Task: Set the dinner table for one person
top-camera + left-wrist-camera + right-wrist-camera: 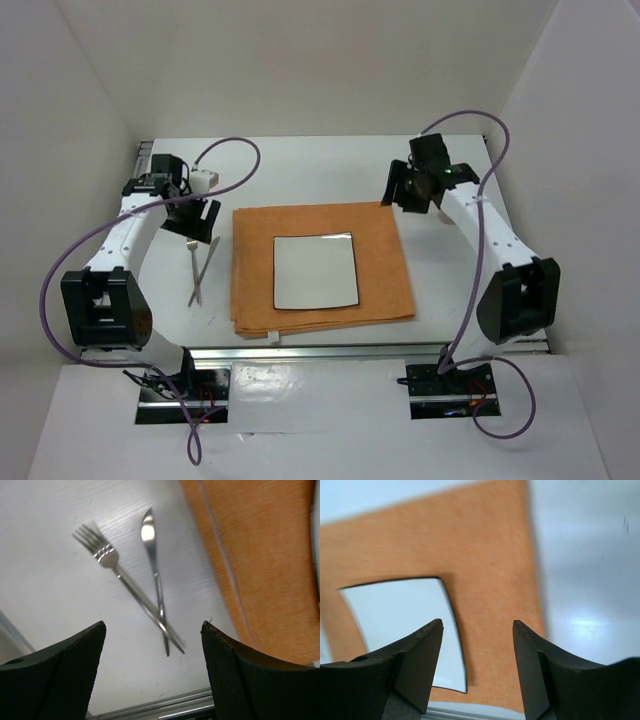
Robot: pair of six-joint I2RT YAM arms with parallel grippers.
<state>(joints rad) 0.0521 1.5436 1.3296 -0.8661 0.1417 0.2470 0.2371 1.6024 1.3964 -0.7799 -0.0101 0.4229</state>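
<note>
Fork (126, 581) and knife (156, 580) lie crossed on the dinner table (45, 595), straight ahead of the left gripper (153, 627). Handles sit nearest its wide, empty jaws, tips pointing away. Right gripper (477, 625), also parted, sits well apart; left arm's job, I'd say.

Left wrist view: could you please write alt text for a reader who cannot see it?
A silver metal fork and knife lie crossed on the white dinner table beside an orange cloth mat, framed by the open left hand.
</note>
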